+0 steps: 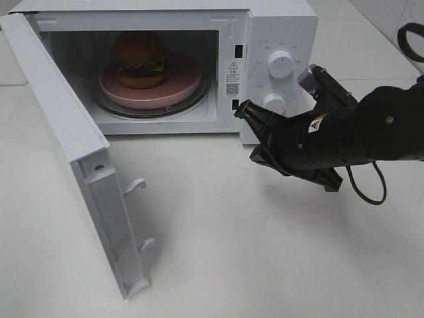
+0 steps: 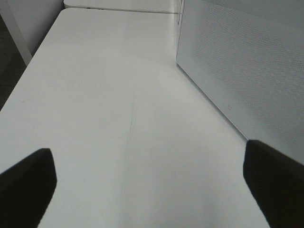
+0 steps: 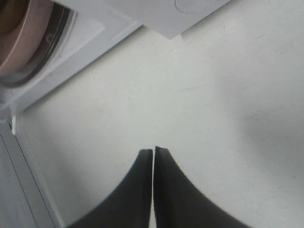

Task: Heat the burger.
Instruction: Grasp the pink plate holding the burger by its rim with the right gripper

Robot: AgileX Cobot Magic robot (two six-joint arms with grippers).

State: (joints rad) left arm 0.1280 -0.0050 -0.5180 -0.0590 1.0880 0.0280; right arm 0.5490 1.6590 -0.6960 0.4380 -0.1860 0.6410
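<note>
The burger (image 1: 140,59), a golden-brown bun over a dark patty, sits on a round pink plate (image 1: 182,89) on the glass turntable inside the open white microwave (image 1: 278,26). My right gripper (image 1: 242,110) is shut with nothing in it. It hovers just in front of the microwave's lower right corner, below the control panel. In the right wrist view its fingertips (image 3: 153,151) meet over the bare table, and the plate (image 3: 26,47) edge shows in one corner. My left gripper (image 2: 147,156) is open and empty over the table beside the door; the exterior high view does not show it.
The microwave door (image 1: 73,152) swings far out to the left, its latch hooks (image 1: 136,187) facing the table middle. Its perforated outer panel (image 2: 247,61) is close to my left gripper. Two knobs (image 1: 279,64) sit on the control panel. A black cable (image 1: 368,189) hangs under the right arm.
</note>
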